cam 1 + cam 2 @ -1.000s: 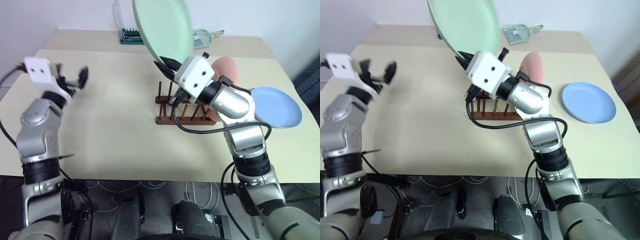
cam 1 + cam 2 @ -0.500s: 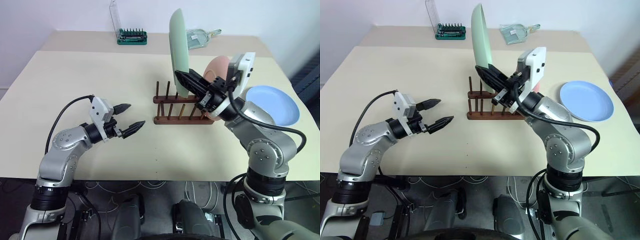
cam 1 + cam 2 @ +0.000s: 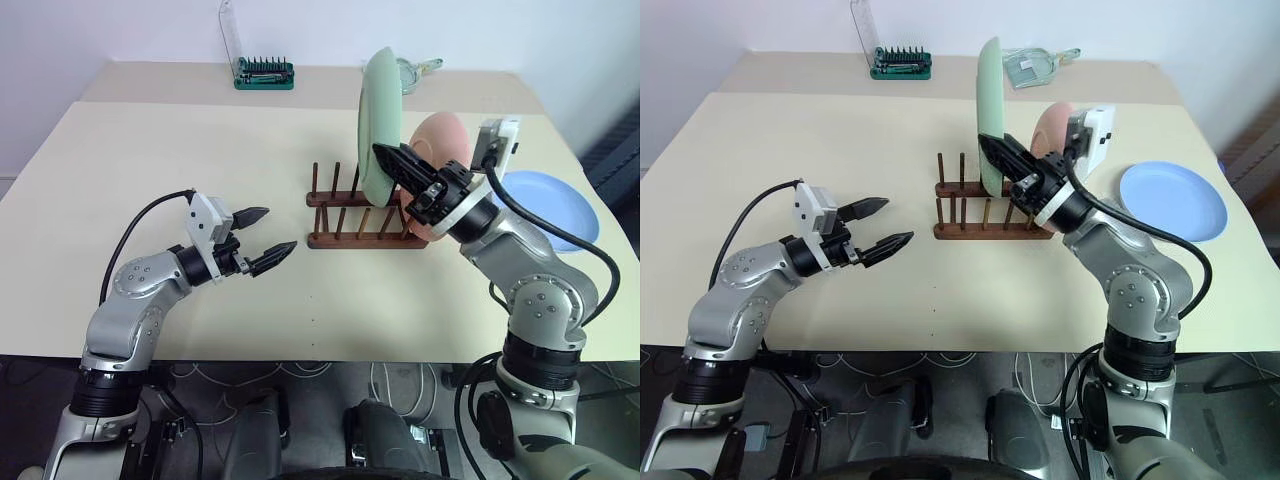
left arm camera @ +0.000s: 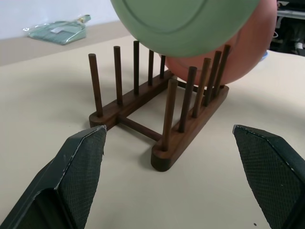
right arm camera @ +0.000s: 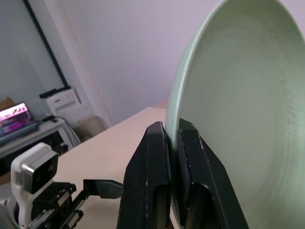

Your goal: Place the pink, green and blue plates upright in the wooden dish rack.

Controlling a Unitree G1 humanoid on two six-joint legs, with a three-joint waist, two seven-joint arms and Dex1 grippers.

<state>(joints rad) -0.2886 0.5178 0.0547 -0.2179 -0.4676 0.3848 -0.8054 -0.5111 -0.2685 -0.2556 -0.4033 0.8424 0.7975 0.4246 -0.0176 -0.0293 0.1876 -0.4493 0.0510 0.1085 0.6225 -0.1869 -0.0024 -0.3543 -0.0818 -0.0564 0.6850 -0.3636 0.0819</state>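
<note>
Clamped on the green plate's (image 3: 378,125) rim, the right gripper (image 3: 400,163) holds it upright over the wooden dish rack (image 3: 365,213), beside the racked pink plate (image 3: 440,150); blue plate (image 3: 555,208) lies flat nearby; left gripper (image 3: 265,238) gapes empty

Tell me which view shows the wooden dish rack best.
The left wrist view: the wooden dish rack stands close, with its pegs, rails and crossbar distinct. Both eye views show it smaller, its right end hidden behind the right end effector.
</note>
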